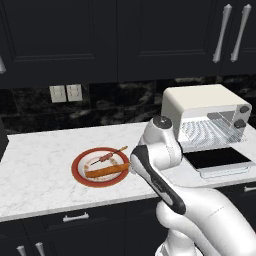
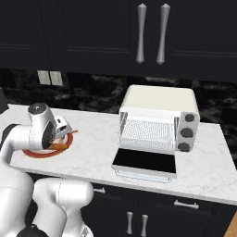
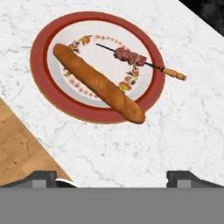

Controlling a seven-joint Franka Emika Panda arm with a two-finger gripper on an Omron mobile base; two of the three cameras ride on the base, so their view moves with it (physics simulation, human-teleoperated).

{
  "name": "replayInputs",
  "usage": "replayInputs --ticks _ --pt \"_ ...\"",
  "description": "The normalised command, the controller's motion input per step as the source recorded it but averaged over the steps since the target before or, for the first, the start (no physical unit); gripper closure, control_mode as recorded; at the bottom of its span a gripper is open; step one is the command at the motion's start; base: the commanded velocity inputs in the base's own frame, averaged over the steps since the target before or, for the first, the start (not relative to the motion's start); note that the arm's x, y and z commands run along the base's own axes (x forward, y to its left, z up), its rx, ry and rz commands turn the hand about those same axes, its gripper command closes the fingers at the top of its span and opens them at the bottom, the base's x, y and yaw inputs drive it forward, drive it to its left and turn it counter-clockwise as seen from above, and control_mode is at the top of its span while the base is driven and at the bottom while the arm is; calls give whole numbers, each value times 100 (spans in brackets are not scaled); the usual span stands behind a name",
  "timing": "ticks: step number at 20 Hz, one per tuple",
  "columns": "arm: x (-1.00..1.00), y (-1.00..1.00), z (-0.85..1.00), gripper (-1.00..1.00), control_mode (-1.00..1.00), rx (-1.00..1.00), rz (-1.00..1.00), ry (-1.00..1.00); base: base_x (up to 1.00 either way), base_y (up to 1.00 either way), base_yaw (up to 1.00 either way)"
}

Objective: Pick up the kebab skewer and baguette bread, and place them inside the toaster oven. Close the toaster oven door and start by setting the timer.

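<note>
Pretty dark kitchen overall: black upper cabinets (image 1: 100, 35) with long silver handles (image 2: 150, 33), black marble backsplash (image 1: 115, 102) with two pale wall outlets (image 1: 66, 93). White marble countertop (image 1: 40, 170), black drawers (image 2: 185, 203) underneath, wood floor (image 3: 22, 153).

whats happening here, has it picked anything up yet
Not yet. The robot's end effector hangs open above the red-rimmed plate on the marble counter, holding nothing. The baguette bread and the kebab skewer both lie on that plate, side by side. To the right, the toaster oven stands with its door folded down flat and its rack bare, ready to receive them.
</note>
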Motion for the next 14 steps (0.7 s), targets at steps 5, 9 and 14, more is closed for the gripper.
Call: replayInputs --ticks 5,9,14 --pt "20 72 0 -100 -100 -2 3 27 0 0 0" --pt "13 53 -14 -100 -100 -10 1 3 0 0 0" --pt "20 29 -16 -100 -100 -6 0 0 0 0 0"
